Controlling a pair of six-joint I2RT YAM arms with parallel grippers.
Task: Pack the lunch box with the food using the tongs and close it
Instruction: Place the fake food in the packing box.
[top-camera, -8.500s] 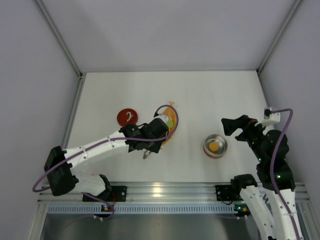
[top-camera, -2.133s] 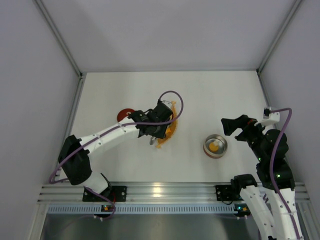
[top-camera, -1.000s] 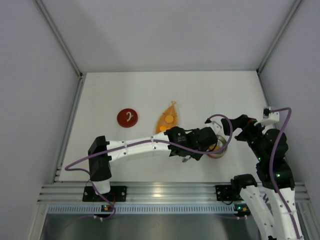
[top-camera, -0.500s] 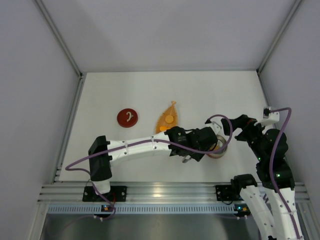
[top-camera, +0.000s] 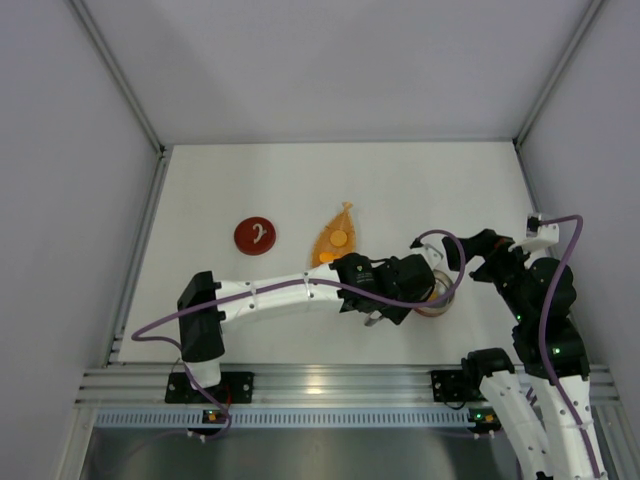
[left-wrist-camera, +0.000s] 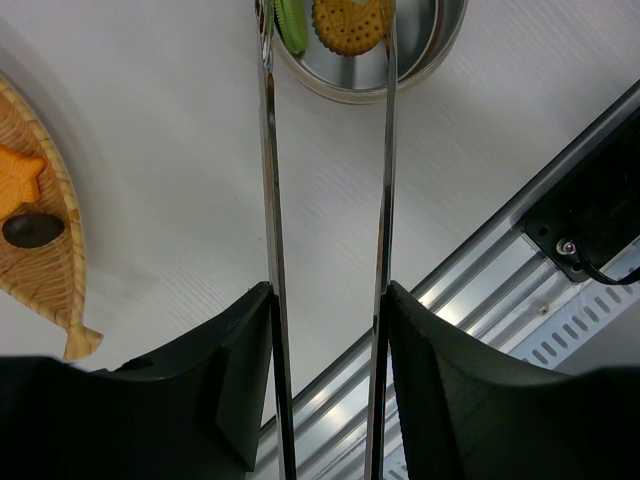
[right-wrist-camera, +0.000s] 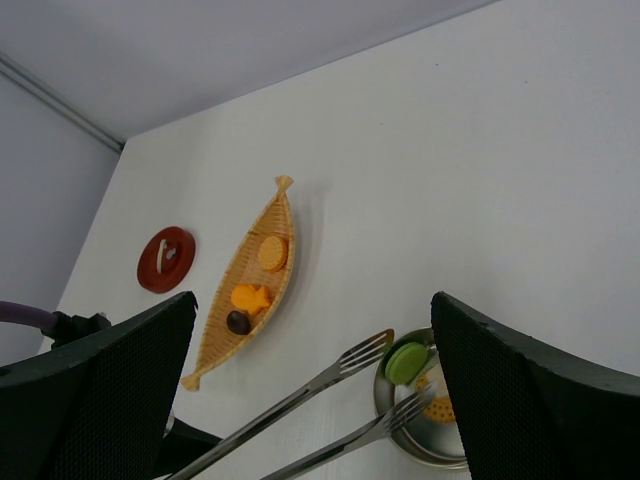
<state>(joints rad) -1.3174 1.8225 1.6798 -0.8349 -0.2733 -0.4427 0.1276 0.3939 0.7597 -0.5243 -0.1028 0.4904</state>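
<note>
My left gripper (left-wrist-camera: 328, 292) holds the silver tongs (left-wrist-camera: 268, 200), one finger pressed on each arm. The tongs' forked tips are spread over the steel lunch box (left-wrist-camera: 440, 40). Inside the box lie a green piece (left-wrist-camera: 291, 25) and an orange biscuit (left-wrist-camera: 348, 25); the green piece (right-wrist-camera: 406, 362) sits at the rim between the tips. In the overhead view my left gripper (top-camera: 398, 286) partly covers the lunch box (top-camera: 440, 298). My right gripper (right-wrist-camera: 312, 300) hovers open just right of the box, holding nothing. The red lid (top-camera: 256, 236) lies apart at the left.
The orange leaf-shaped tray (right-wrist-camera: 215, 330) lies between lid and box, with a round biscuit (right-wrist-camera: 272, 252), an orange fish-shaped piece (right-wrist-camera: 249, 297) and a dark piece (right-wrist-camera: 238, 321) in it. The aluminium rail (left-wrist-camera: 480, 290) runs along the near table edge.
The left arm swung from the tray over to the lunch box, and has stayed nearly still for the last second. The green piece left the tray. The right arm has not moved.
</note>
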